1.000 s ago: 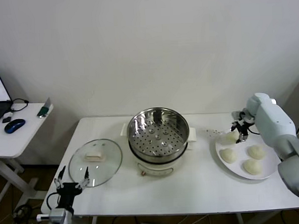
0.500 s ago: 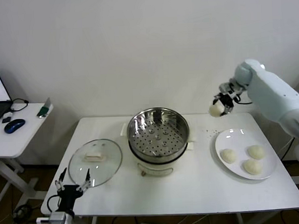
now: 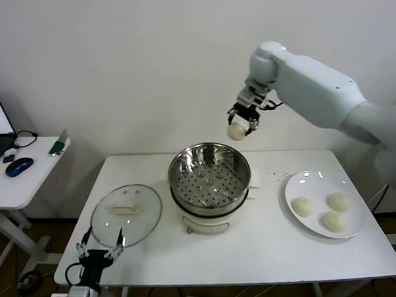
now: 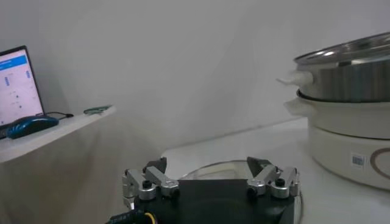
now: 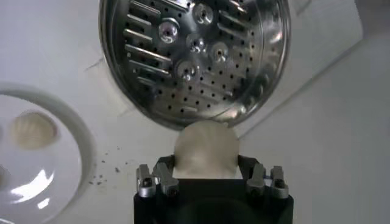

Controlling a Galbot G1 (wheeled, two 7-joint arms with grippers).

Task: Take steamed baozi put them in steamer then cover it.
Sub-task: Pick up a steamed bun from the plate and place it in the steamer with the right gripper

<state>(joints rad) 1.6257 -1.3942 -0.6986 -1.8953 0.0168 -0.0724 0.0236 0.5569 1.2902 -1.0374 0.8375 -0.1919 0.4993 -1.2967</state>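
Steel steamer (image 3: 208,177) sits empty below the right claw (image 3: 241,125), which grips one baozi (image 3: 237,131). Three more wait on the plate (image 3: 316,183); the cover (image 3: 125,206) lies off, near the idle, open left claw (image 3: 101,247).

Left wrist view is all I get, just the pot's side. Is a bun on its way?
Observer: Yes, the right gripper holds one baozi in the air above the steamer's far rim.
Operator: Anything in the steamer?
Observer: No, its perforated tray is bare.
Operator: How many buns are left?
Observer: Three on the plate, right of the steamer.
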